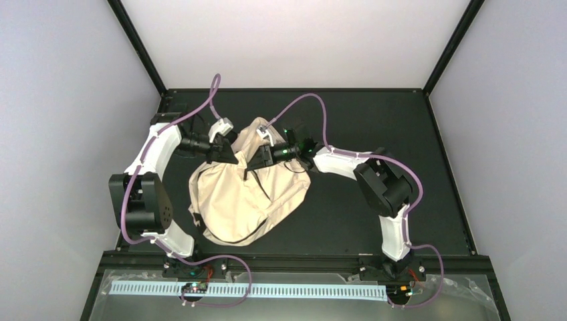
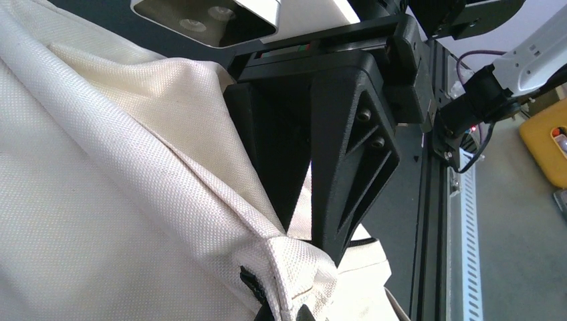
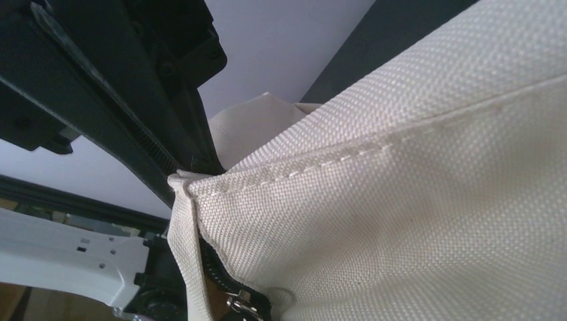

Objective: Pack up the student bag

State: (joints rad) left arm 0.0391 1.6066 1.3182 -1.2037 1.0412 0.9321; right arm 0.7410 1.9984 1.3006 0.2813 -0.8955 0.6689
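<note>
Black tabletop [image 1: 374, 120] fills your view, the cream student bag [image 1: 234, 200] slumped at its middle, slightly left. Your left pincer [image 2: 309, 231] is pinched tight on the bag's far hem. Your right pincer [image 1: 261, 158] touches a stitched corner beside it; whether it grips, you cannot tell.
</note>
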